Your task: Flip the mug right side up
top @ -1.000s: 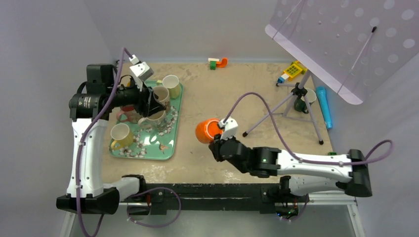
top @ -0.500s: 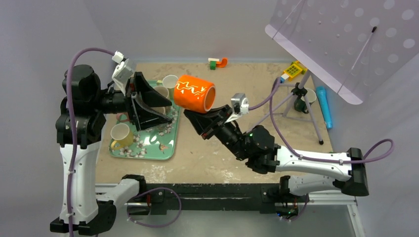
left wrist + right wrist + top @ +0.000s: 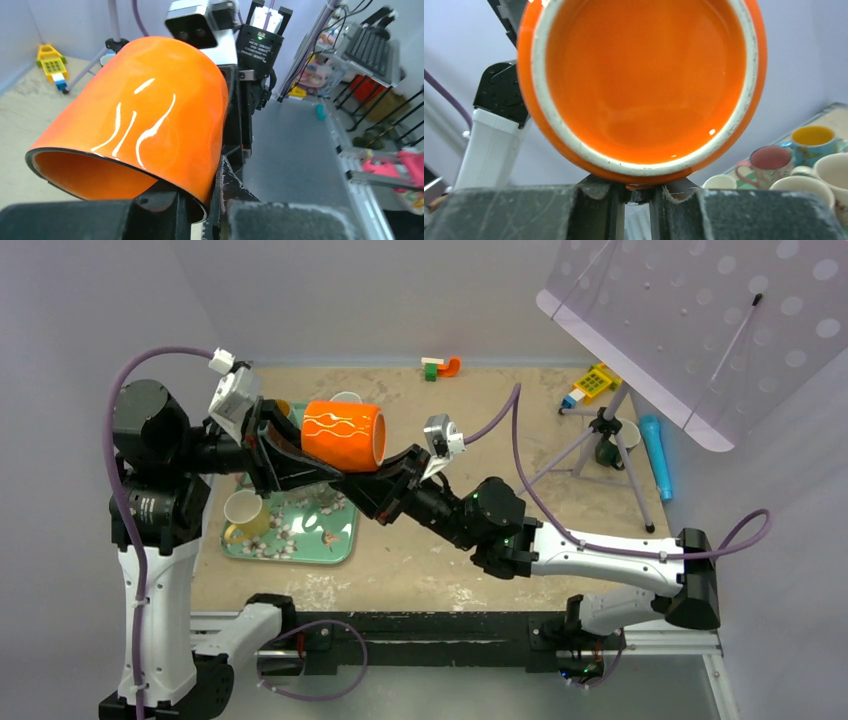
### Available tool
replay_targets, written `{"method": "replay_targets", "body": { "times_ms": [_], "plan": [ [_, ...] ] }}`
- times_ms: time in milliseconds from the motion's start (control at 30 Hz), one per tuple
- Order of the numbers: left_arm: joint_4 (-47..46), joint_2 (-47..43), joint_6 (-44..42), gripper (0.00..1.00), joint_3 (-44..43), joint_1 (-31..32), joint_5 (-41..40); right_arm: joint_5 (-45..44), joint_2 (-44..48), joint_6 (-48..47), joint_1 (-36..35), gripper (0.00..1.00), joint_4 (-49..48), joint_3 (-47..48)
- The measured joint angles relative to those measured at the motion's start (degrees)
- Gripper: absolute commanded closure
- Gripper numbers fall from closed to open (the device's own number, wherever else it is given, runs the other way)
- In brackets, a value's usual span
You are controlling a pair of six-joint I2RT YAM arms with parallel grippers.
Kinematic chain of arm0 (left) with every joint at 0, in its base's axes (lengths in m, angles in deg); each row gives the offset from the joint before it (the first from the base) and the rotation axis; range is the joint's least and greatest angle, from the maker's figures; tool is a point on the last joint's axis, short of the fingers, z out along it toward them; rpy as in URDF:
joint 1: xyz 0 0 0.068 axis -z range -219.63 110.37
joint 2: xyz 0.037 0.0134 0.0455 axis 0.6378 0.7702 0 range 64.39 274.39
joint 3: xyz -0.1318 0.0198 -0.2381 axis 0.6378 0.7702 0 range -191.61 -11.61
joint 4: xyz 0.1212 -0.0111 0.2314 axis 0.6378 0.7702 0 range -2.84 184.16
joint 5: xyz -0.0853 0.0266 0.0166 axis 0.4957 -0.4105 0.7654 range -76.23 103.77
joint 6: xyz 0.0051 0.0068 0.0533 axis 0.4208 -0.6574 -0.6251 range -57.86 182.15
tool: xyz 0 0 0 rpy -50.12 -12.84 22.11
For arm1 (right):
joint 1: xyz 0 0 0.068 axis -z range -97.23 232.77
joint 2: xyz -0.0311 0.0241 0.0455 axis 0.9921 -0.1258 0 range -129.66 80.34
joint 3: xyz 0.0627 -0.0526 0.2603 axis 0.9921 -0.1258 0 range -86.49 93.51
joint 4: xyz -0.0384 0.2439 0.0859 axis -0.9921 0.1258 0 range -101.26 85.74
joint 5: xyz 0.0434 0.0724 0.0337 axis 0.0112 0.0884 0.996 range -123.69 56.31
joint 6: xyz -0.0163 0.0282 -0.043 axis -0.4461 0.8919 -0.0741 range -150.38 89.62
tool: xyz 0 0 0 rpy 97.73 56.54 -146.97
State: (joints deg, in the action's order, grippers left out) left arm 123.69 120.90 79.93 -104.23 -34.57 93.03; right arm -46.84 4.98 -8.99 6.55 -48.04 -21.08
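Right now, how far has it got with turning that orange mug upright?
Done: the mug is lifted, lying sideways in mid-air. In hand: the left gripper and right gripper both clamp it. Still to do: tip its opening up and set it down.

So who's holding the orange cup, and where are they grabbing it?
The orange mug, up in the air, by both arms. The left gripper pinches its open rim; the right gripper grips below its base, seemingly on the handle.

Glossy orange mug (image 3: 342, 435) — white squiggle along its wall — lying on its side in mid-air
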Motion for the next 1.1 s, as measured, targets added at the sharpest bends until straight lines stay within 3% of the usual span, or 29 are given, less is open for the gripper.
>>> {"method": "replay_targets", "body": {
  "times_ms": [100, 133, 167, 367, 467, 533, 600, 733, 1100],
  "plan": [
    [-1.8, -1.4, -2.6, 1.0, 0.4, 0.2, 0.4, 3.9, 0.3, 4.2, 1.4, 0.35, 0.8, 0.0],
    [0.1, -1.8, -4.5, 1.0, 0.1, 0.4, -0.9, 4.5, 0.5, 4.2, 1.6, 0.21, 1.7, 0.0],
    [3.2, -2.3, -6.9, 1.0, -0.4, 0.4, -3.8, 4.7, 0.9, 4.1, 1.8, 0.17, 3.2, -0.3],
    [27.9, -0.9, -31.3, 1.0, -3.6, 0.4, -26.3, -0.4, 6.7, 3.5, 4.8, 0.09, 15.2, -5.9],
    [35.5, 1.3, -44.7, 1.0, 2.5, 0.6, -39.1, -4.6, 12.0, 5.1, 6.8, 0.08, 23.6, -10.8],
    [38.1, 2.1, -52.2, 1.0, 11.4, 1.6, -48.2, -7.1, 15.2, 6.6, 8.8, 0.07, 28.3, -13.9],
    [38.6, 3.8, -57.7, 1.0, 21.8, 2.6, -56.9, -9.9, 18.8, 8.3, 11.5, 0.06, 32.8, -17.3],
    [37.8, 4.9, -63.8, 1.0, 35.1, 3.6, -65.9, -14.5, 24.5, 10.3, 14.2, 0.05, 38.2, -22.0],
    [21.3, 14.8, -68.1, 1.0, 44.3, 5.0, -71.9, -20.0, 30.3, 12.7, 14.6, 0.02, 43.4, -24.2]
  ]
}}
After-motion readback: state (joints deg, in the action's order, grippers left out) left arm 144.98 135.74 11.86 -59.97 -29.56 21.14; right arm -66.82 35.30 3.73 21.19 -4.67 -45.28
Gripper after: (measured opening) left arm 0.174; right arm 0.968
